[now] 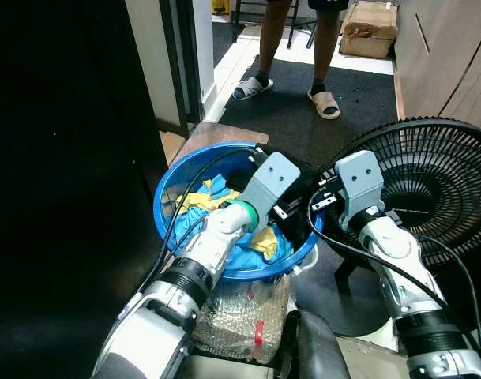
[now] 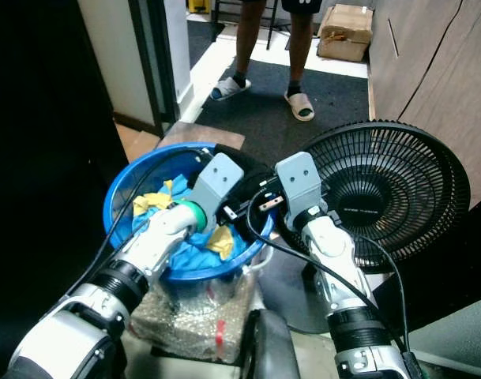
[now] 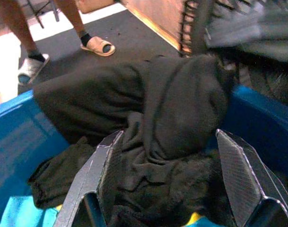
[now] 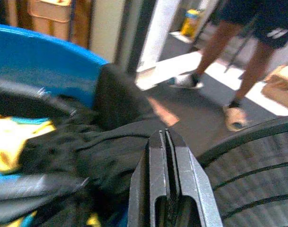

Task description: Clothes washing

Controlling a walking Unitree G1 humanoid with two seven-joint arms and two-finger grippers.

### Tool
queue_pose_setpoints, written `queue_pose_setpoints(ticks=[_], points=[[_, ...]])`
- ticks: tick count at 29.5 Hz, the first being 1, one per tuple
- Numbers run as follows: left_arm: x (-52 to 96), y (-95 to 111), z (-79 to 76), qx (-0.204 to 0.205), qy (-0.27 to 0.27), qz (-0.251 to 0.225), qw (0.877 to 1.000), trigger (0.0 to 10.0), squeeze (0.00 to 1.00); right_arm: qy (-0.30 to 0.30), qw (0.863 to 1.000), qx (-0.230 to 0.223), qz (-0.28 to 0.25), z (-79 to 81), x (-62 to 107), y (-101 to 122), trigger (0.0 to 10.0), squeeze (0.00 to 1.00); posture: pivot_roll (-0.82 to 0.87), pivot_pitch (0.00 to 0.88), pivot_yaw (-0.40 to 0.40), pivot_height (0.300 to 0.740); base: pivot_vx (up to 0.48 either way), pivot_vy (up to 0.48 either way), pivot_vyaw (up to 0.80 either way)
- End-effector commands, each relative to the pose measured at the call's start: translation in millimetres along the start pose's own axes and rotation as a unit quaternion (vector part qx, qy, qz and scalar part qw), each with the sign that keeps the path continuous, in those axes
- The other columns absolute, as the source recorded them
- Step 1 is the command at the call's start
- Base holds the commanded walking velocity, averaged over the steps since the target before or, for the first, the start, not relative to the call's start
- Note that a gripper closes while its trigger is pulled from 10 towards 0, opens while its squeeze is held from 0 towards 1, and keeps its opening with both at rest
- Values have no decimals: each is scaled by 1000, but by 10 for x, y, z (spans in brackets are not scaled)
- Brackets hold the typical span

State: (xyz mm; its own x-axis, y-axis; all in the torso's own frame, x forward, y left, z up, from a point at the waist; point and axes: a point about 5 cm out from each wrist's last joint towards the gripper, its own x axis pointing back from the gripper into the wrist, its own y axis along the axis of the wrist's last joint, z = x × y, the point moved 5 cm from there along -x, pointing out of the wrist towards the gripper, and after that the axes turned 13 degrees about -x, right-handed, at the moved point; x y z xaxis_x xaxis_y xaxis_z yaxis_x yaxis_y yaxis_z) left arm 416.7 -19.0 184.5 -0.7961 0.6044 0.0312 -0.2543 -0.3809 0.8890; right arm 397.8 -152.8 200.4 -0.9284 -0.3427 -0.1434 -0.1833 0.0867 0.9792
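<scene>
A blue basin (image 1: 167, 207) stands in front of me, holding blue and yellow clothes (image 1: 215, 193) and a black garment (image 3: 158, 99) draped over its far rim. My left gripper (image 3: 168, 137) is down inside the basin. It is open, with its fingers (image 3: 103, 165) on either side of a fold of the black garment. My right gripper (image 4: 165, 137) hovers shut over the basin's right side, just above the black garment and beside the fan, with nothing visible between its fingers.
A black floor fan (image 1: 439, 183) stands tight against the basin's right side. A person's legs (image 1: 328, 47) in sandals are on the dark mat ahead. A cardboard box (image 1: 370, 27) and a wooden cabinet (image 1: 449, 55) lie beyond. A bubble-wrapped package (image 1: 240, 316) sits under the basin.
</scene>
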Motion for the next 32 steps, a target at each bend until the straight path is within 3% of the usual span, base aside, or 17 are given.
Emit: queue_pose_setpoints(ticks=[1,5,7,11,12,15,17,19,20,21,23,26,32], points=[[-18,73,-16,43,-7,-15,999,10000,0,44,999,-31,-3,147,-25,66,10000,0,-5,186,46,515,0,0,0],[-35,209,-27,62,-11,-38,997,10000,0,94,994,-36,-28,278,-6,271,10000,0,-5,185,40,515,0,0,0],[-41,321,-56,71,-18,-57,996,10000,0,144,988,-34,-37,417,83,391,10000,0,-5,185,40,515,0,0,0],[-40,374,-93,75,-27,-66,995,10000,0,169,985,-28,-16,506,207,295,10000,0,-5,185,40,515,0,0,0],[-40,374,-93,75,-27,-66,995,10000,0,169,985,-28,-16,506,207,295,10000,0,-5,185,40,515,0,0,0],[-38,390,-149,76,-39,-69,994,10000,0,139,987,42,68,371,351,-192,10000,0,-18,184,40,515,0,0,0],[-38,390,-159,76,-41,-70,994,10000,0,130,986,56,83,327,375,-273,10000,0,-18,184,40,515,0,0,0],[-37,397,-169,79,-45,-70,993,10000,0,116,988,58,89,267,388,-304,10000,0,-21,184,44,515,0,0,0],[-5,469,-207,91,-63,-85,990,10000,0,64,994,48,77,82,396,-262,10000,0,-24,185,49,515,0,0,0],[16,500,-220,94,-70,-92,989,10000,0,48,995,45,73,24,402,-236,10000,0,-24,185,49,515,0,0,0],[55,524,-230,96,-76,-99,988,10000,0,34,997,36,64,-14,409,-189,10000,0,-25,186,54,515,0,0,0],[142,544,-232,97,-80,-108,986,10000,0,26,998,16,48,-23,428,-98,10000,0,-25,186,54,515,0,0,0],[220,568,-198,100,-68,-111,986,10000,0,75,996,-25,37,238,644,-46,10000,0,2,185,40,515,0,0,0]])
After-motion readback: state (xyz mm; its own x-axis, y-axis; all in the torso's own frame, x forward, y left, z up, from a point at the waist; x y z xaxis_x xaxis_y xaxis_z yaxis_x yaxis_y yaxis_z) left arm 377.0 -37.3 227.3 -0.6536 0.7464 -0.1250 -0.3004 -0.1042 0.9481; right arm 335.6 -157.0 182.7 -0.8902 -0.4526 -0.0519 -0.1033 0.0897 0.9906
